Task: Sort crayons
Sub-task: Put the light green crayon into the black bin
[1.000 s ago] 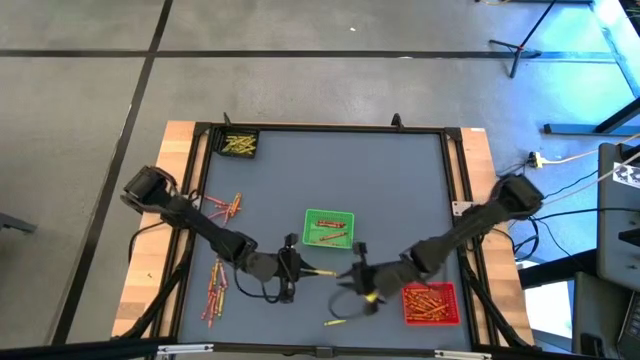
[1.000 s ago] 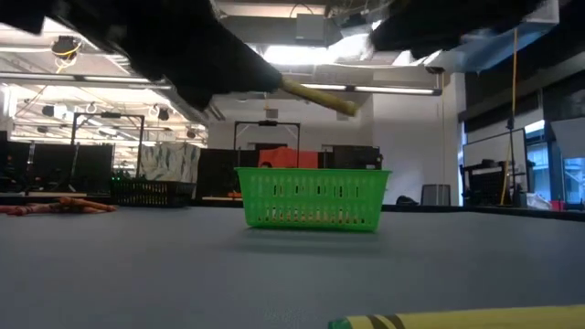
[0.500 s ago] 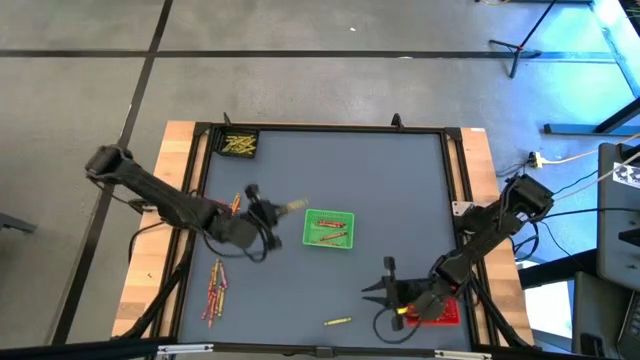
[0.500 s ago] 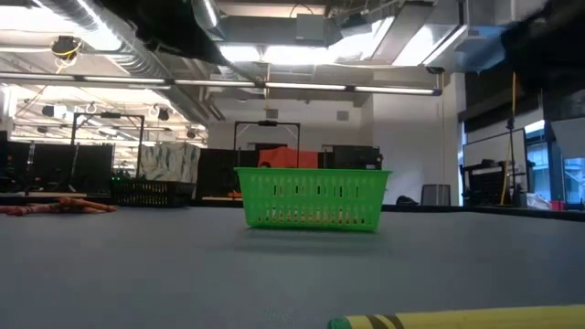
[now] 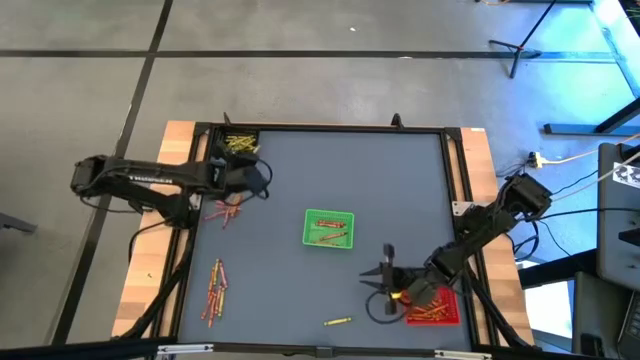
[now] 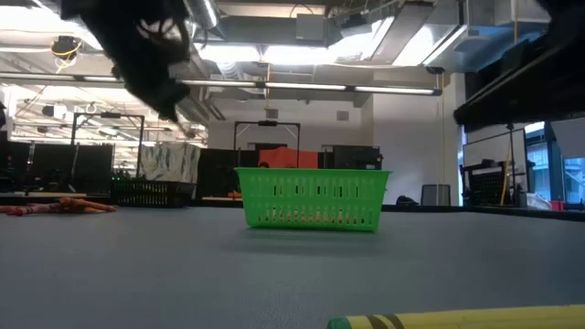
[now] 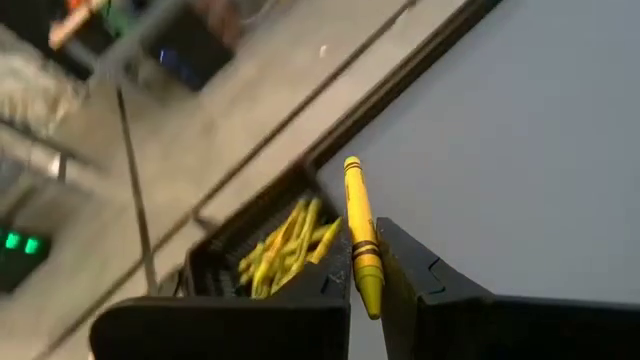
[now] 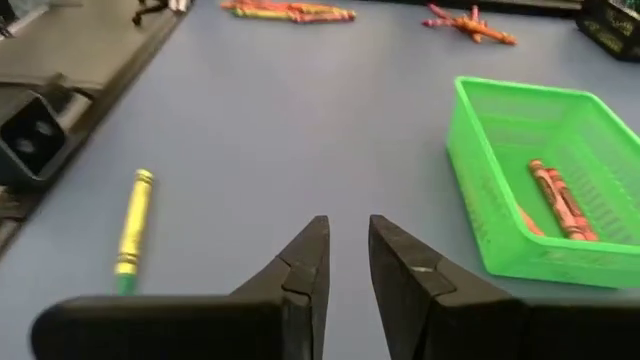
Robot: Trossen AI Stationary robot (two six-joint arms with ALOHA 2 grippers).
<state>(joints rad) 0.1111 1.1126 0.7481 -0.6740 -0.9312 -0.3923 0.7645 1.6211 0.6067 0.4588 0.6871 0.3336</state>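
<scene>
**Yellow crayon carried toward the black corner tray**

Yellow wax shows between the fingers of the left gripper (image 7: 366, 300), clenched on a yellow crayon (image 7: 360, 236) near the tabletop's far left corner, just short of the black tray (image 5: 238, 143) of yellow crayons. Loose red and orange crayons (image 5: 215, 291) lie along the left edge. A green tray (image 5: 329, 228) with a few crayons sits mid-table. A stray yellow crayon (image 5: 337, 322) lies by the near edge. The right gripper (image 8: 345, 262), jaws slightly parted and empty, hovers beside the red tray (image 5: 435, 310) near the near right corner.
</scene>
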